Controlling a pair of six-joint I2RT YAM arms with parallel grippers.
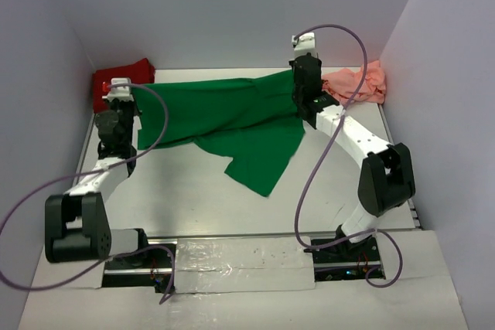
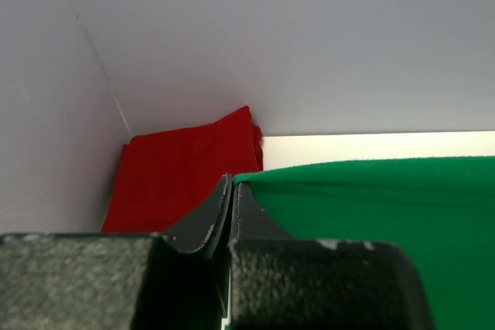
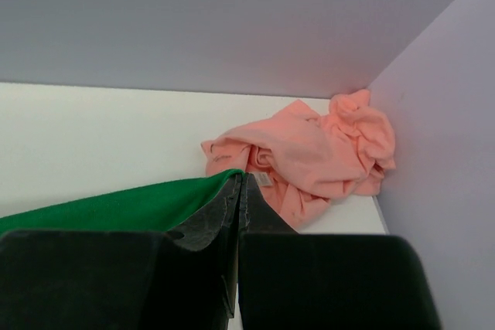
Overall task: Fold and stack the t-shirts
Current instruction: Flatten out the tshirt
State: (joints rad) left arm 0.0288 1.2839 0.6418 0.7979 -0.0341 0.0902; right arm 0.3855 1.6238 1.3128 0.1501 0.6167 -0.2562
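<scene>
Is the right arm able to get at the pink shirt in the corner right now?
Probably not yet. The pink shirt lies close beyond the right gripper with nothing between, but that gripper is shut on the green shirt and must let go first.

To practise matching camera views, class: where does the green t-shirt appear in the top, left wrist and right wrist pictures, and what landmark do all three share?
Top external: green t-shirt stretched across the middle, over the table.
Left wrist: lower right, its edge pinched in the left gripper.
Right wrist: lower-left strip, its edge pinched in the right gripper.
Shared landmark: the pale back wall.
</scene>
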